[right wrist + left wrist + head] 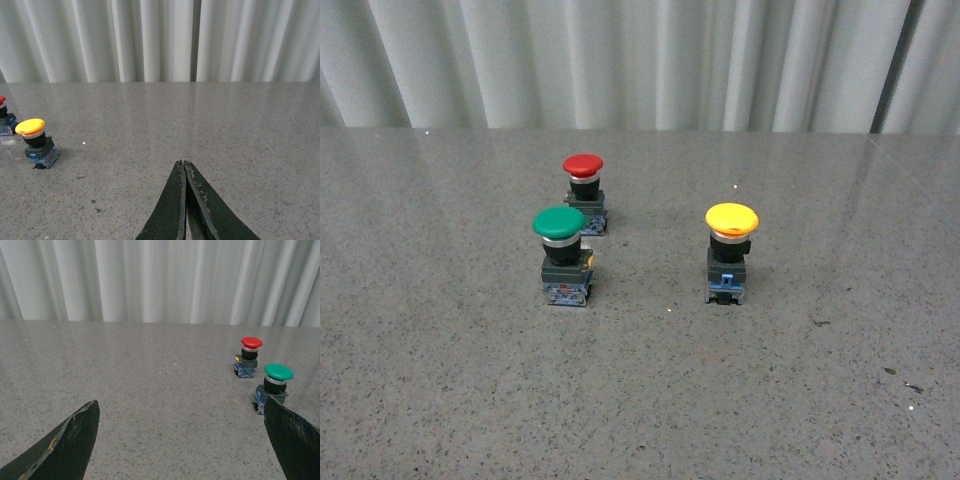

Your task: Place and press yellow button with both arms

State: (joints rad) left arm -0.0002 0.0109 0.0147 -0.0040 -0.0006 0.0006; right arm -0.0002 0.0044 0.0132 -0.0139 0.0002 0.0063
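Observation:
The yellow button (pixel 731 251) stands upright on the grey speckled table, right of centre, with a yellow mushroom cap, black body and blue base. It also shows in the right wrist view (pixel 36 143), far off to one side of my right gripper (pixel 183 163), which is shut with nothing between its fingers. My left gripper (pixel 181 410) is open and empty, its two black fingers (pixel 70 440) wide apart above bare table. The yellow button does not show in the left wrist view. Neither arm shows in the front view.
A green-capped button (pixel 563 256) stands left of centre and a red-capped button (pixel 585 193) behind it; both show in the left wrist view, green (pixel 273 387) and red (pixel 248 356). A grey pleated curtain (pixel 640 60) runs behind the table's far edge.

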